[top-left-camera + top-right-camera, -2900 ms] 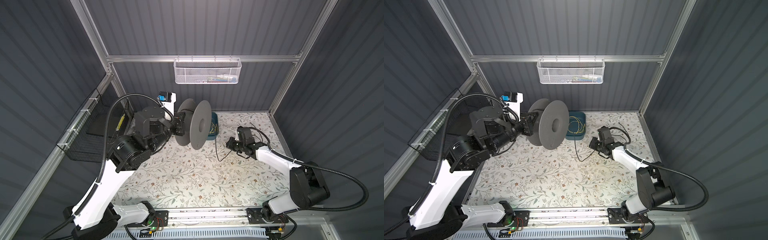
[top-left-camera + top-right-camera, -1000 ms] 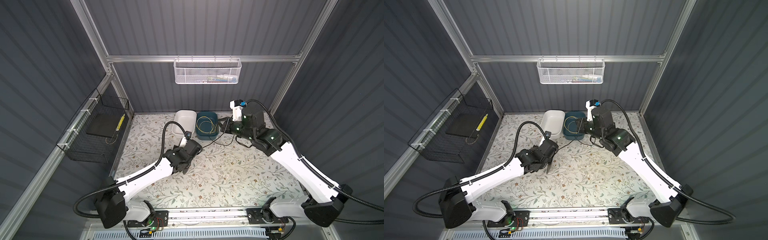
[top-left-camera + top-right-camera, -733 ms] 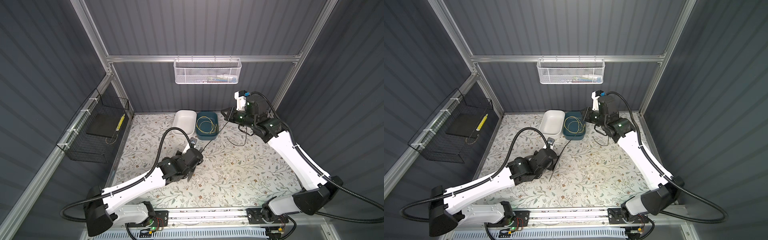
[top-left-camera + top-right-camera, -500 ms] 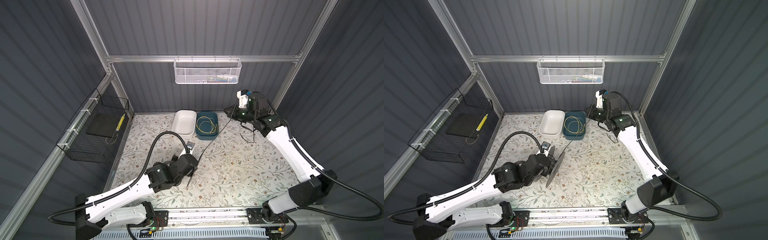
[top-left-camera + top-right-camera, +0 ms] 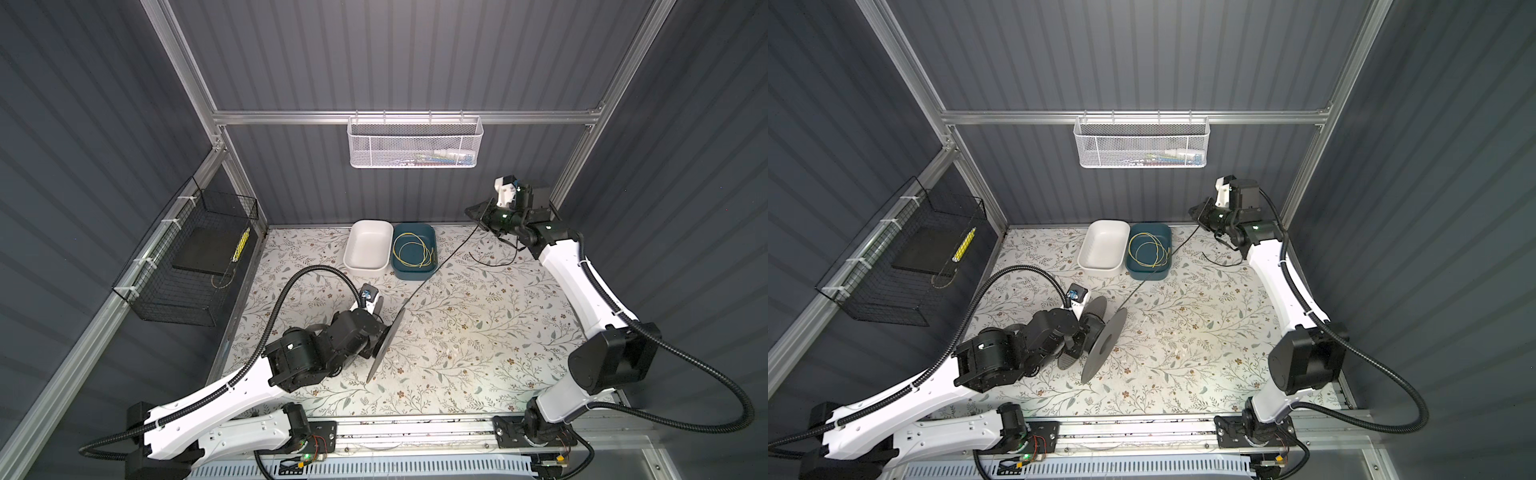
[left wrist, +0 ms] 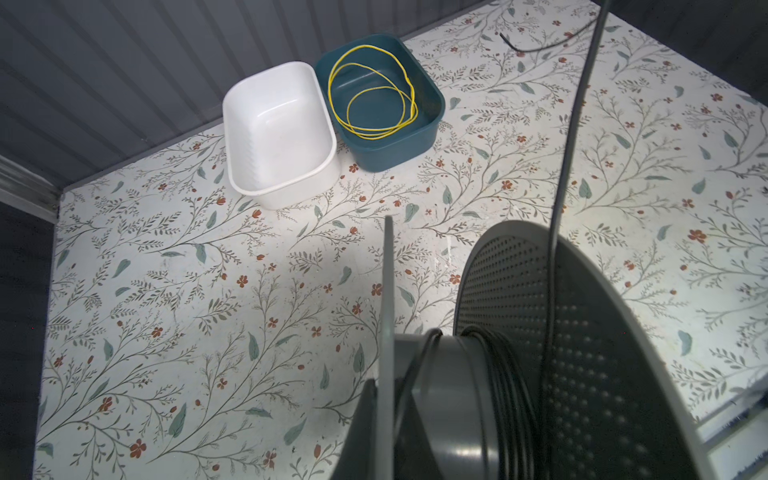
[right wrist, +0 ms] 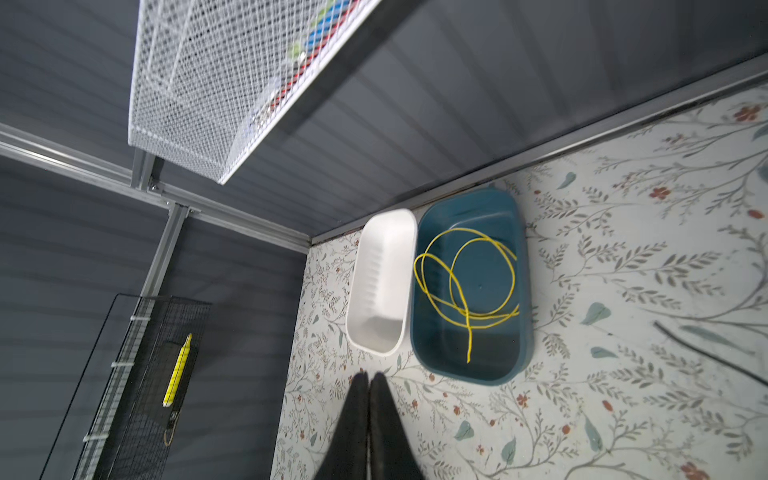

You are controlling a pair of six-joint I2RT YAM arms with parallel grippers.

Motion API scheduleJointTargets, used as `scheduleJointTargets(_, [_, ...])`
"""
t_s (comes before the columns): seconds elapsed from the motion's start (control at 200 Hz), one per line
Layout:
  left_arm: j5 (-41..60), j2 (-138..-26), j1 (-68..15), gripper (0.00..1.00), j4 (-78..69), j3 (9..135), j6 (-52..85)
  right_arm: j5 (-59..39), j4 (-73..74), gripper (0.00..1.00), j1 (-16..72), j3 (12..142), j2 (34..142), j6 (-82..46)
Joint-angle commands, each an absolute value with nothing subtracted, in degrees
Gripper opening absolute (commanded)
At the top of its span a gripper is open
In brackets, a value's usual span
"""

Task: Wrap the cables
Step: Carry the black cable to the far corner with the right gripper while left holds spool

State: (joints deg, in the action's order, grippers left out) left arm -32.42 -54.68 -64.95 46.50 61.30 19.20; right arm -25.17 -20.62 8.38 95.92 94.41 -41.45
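The cable (image 6: pixel 574 124) runs taut from the spool (image 5: pixel 1104 347), gripped over the table (image 5: pixel 478 353) by left jaws mostly hidden behind its flange, up to right jaws closed on it at the back right, the pinch itself too small to see.

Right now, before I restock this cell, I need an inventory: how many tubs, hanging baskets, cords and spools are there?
Tubs: 2 (white tub, teal tub)
Hanging baskets: 2 (white mesh basket, black wire basket)
Cords: 2 (black cable, yellow wire)
Spools: 1 (grey spool)
Total: 7
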Motion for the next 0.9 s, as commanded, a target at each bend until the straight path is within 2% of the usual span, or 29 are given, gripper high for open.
scheduleJointTargets(0.0, [-29.37,-51.82,-65.30,0.00,47.05,63.98,17.22,-26.54,-17.19,0.09,5.32,97.71,96.12,-43.41])
scheduleJointTargets(0.365, [-33.22,-45.38,-65.29,0.00,53.41,67.25,18.57,-29.99,-14.72,0.09,-2.66,96.01,98.16,-47.00])
scheduleJointTargets(0.49, [-33.57,-44.54,-65.30,0.00,53.66,67.50,18.55,-30.24,-15.08,0.07,-3.40,96.16,98.62,-46.81])
scheduleJointTargets(0.57, [-33.68,-44.47,-65.22,0.00,53.78,67.83,18.59,-30.55,-15.37,0.00,-3.60,96.16,99.01,-46.64])
scheduleJointTargets(0.895, [-32.22,-45.07,-65.25,0.00,54.24,70.65,17.68,-29.08,-17.65,0.00,-3.81,95.01,100.10,-44.21])
